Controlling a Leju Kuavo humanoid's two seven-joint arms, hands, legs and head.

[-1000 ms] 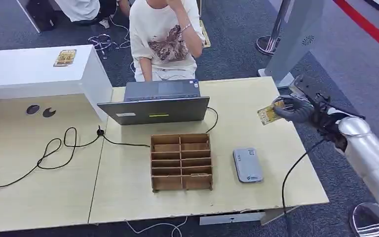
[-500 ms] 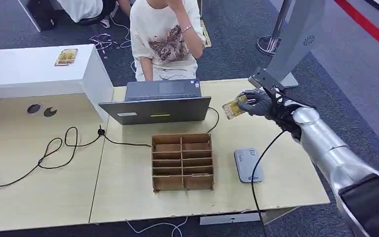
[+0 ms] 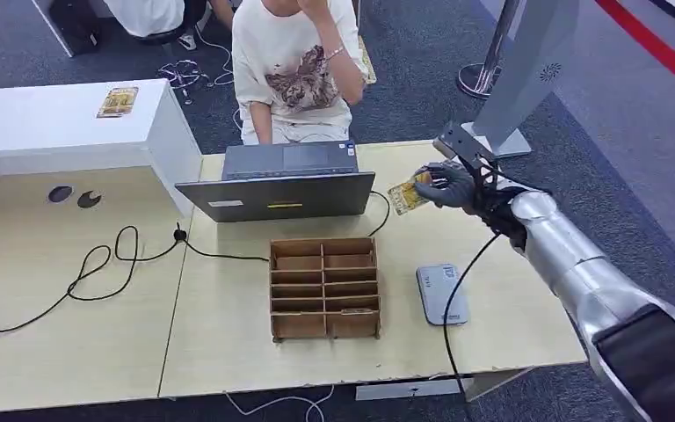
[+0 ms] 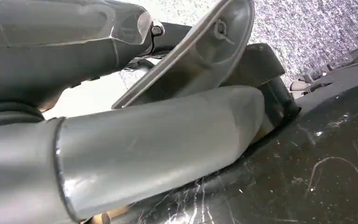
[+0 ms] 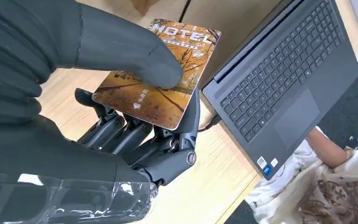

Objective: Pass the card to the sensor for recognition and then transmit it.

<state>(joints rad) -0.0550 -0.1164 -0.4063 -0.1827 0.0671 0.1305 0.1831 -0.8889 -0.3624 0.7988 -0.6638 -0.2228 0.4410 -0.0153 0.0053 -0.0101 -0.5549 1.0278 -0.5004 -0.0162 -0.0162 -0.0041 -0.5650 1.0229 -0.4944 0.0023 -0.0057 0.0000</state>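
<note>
I hold the hotel key card [image 5: 161, 81] in my right hand [image 3: 453, 186], thumb [image 5: 135, 51] pressed on its printed orange face and my fingers [image 5: 135, 133] supporting it from below, so it lies roughly flat in the pinch. The card [image 3: 407, 195] hangs in the air above the table [image 3: 228, 352], just beside the right end of the open laptop [image 3: 277, 186] and clear of its surface. From the laptop, the grey card reader [image 3: 442, 294] lies nearer to me and to the right, flat on the tabletop and well apart from the card. The wooden compartment box [image 3: 324, 287] sits in front of the laptop, between it and my edge of the table, with the reader just beside its right side.

By my judgement the pick-up is done: the card is secure in my hand and off any surface. Neither the reading nor the handing-on looks done, since the card is not over the reader. What remains is to bring it down over the reader, then pass it along, perhaps to the person [image 3: 294, 61] seated behind the laptop, though I cannot tell the recipient for certain.

My left arm hangs low, and I cannot tell whether that hand is wide or closed.

A second card [image 3: 118, 101] rests on the white counter [image 3: 44, 123] well left of the laptop.
</note>
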